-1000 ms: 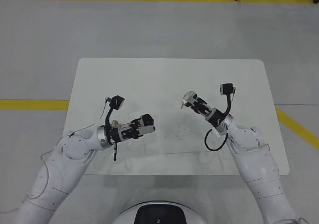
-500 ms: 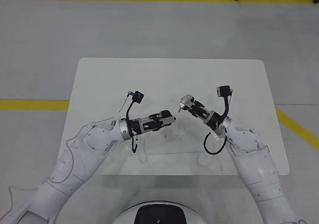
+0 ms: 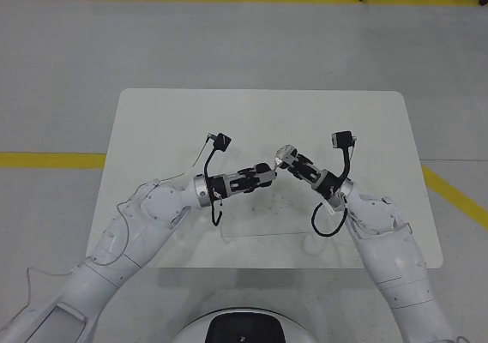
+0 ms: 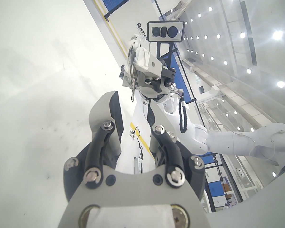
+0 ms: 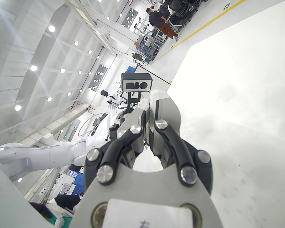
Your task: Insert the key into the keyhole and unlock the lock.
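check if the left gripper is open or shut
Open: the left gripper has its fingers standing apart in its wrist view, background showing between them, nothing held.

Over the middle of the white table, the right gripper holds a small silver and white thing. The left gripper is just beside it, and its dark tip points at that thing. The table stands on a grey floor with a yellow line.
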Controlling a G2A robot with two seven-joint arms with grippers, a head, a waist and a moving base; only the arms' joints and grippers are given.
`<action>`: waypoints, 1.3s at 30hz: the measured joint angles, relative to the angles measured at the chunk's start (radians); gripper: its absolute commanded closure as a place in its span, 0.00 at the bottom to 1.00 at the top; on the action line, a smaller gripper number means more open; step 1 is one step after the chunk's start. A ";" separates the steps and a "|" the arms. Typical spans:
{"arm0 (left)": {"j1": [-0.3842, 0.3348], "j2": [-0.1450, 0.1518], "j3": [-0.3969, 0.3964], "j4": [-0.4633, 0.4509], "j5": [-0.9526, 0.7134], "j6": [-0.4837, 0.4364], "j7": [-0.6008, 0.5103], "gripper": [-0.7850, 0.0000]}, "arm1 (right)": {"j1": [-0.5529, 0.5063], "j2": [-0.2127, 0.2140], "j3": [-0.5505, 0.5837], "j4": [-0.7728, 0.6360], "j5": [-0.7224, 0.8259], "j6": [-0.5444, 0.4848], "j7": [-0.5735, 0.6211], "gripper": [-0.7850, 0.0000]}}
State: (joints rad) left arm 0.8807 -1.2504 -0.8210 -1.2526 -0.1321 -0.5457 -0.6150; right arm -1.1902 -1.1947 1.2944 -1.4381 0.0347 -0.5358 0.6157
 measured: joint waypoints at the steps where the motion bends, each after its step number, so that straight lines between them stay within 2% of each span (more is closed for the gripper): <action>1: -0.004 -0.003 0.003 0.005 -0.003 -0.001 0.000 0.70 | 0.000 0.000 0.000 0.000 0.000 0.000 0.000 1.00; 7: -0.020 -0.017 0.017 0.028 -0.013 -0.006 0.000 0.81 | 0.000 0.000 0.000 0.000 0.000 0.000 0.000 1.00; 9: -0.021 -0.021 0.019 0.035 -0.012 -0.008 0.002 0.89 | 0.000 0.000 0.000 0.000 0.000 0.000 0.000 1.00; 10: -0.022 -0.022 0.019 0.039 -0.012 -0.008 0.003 0.96 | 0.000 0.000 0.000 0.000 0.000 0.000 0.000 1.00; 12: -0.025 -0.026 0.019 0.048 -0.019 -0.006 0.003 1.00 | 0.000 0.000 0.000 0.000 0.000 0.000 0.000 1.00; 19: -0.023 -0.031 0.009 0.062 -0.022 -0.019 -0.005 1.00 | 0.000 0.000 0.000 0.000 0.000 0.000 0.000 1.00; 32: 0.001 -0.018 -0.062 0.047 -0.038 -0.033 -0.040 1.00 | -0.003 0.000 -0.001 -0.005 -0.003 0.004 -0.005 1.00; 39: 0.010 -0.019 -0.070 0.038 -0.028 -0.022 -0.049 1.00 | -0.021 0.003 -0.002 -0.034 -0.025 0.022 -0.016 1.00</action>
State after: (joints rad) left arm 0.8902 -1.2691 -0.8910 -1.2148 -0.1602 -0.5677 -0.6639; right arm -1.2108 -1.1921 1.2921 -1.4719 0.0101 -0.5138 0.5993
